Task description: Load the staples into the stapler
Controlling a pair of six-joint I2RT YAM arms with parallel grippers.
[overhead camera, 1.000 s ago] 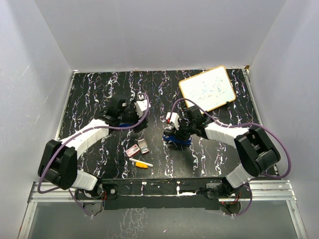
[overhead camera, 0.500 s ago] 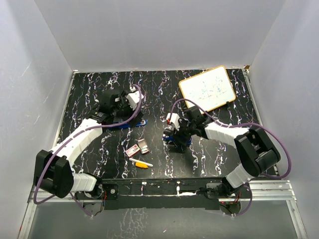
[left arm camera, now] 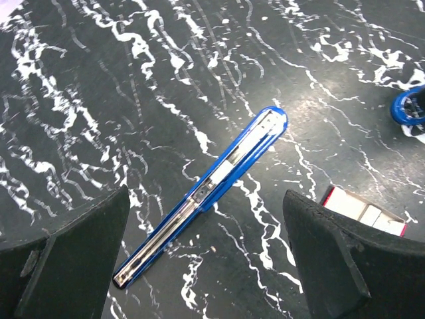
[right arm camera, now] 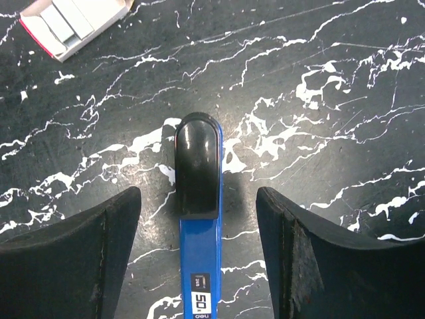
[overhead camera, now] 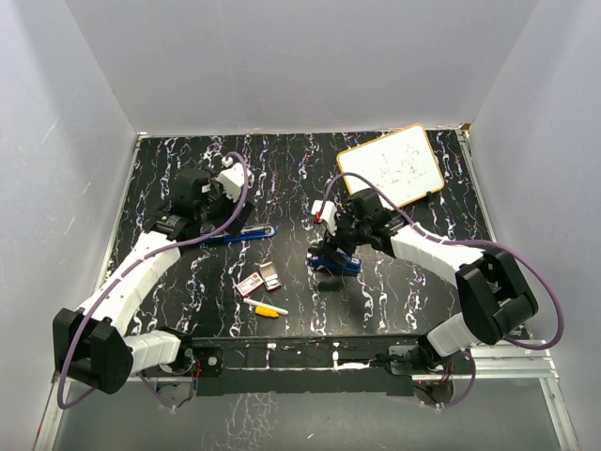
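Note:
The blue stapler [right arm camera: 198, 219] with a black front cap lies under my right gripper [right arm camera: 199, 199], whose jaws stand open on either side without touching it. In the top view this stapler [overhead camera: 334, 262] is right of centre, below the right gripper [overhead camera: 336, 242]. A long blue rail with a silvery channel [left arm camera: 212, 183] lies flat on the table, and my left gripper [left arm camera: 206, 226] hangs open above it. The rail [overhead camera: 246, 233] is apart from the left gripper [overhead camera: 214, 207]. The staples sit in their open red-and-white box [overhead camera: 262, 279], also seen as box [right arm camera: 73, 20] and box [left arm camera: 365, 211].
A yellow-and-white marker [overhead camera: 266, 307] lies just in front of the box. A small whiteboard [overhead camera: 391, 166] leans at the back right. Grey walls close in the black marbled table [overhead camera: 188, 160] on three sides.
My left gripper opened wider above the blue rail and drew back up and to the left, leaving the rail on the table. My right gripper opened around the stapler.

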